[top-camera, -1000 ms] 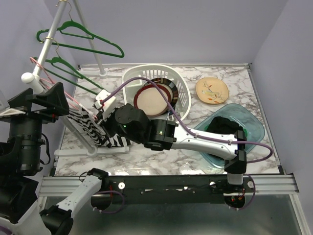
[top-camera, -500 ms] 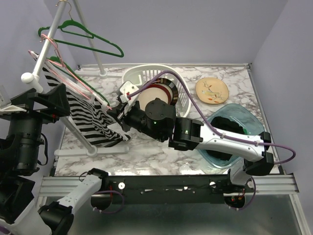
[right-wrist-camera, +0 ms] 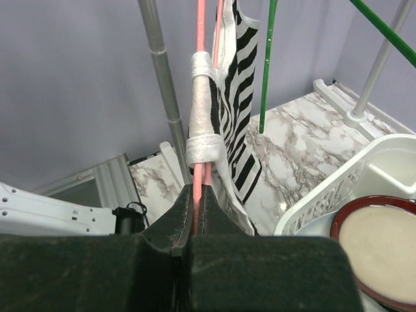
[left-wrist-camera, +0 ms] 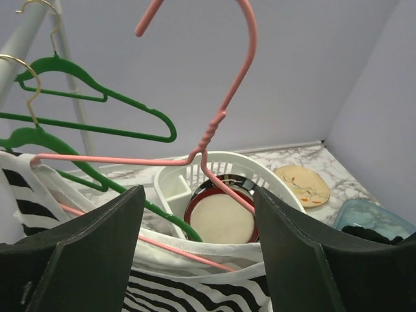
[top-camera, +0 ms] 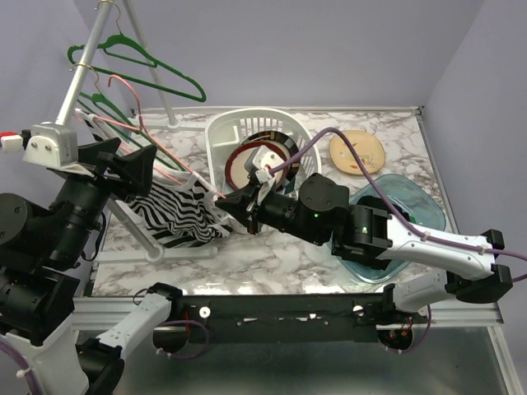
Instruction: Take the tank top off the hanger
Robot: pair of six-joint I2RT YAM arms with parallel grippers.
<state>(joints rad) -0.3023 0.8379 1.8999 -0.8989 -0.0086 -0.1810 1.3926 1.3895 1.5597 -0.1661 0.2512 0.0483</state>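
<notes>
Your right gripper (right-wrist-camera: 195, 198) was clamped shut on one end of the pink hanger (left-wrist-camera: 224, 110), just beside the bunched strap (right-wrist-camera: 200, 104) of the striped tank top (top-camera: 177, 216) draped below. Your left gripper (left-wrist-camera: 198, 214) stood open and empty short of the hanger's neck. The cloth looked light and limp, so the strap was the best place to take hold.

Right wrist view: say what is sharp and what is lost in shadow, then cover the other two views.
Right wrist: the pink hanger and striped tank top are crisp; the right gripper, shut on the wire, is near-black. Left wrist: the left gripper's fingers are dark, featureless slabs; the hanger is sharp. Top external: flat, even light, some glare on the marble table.
</notes>
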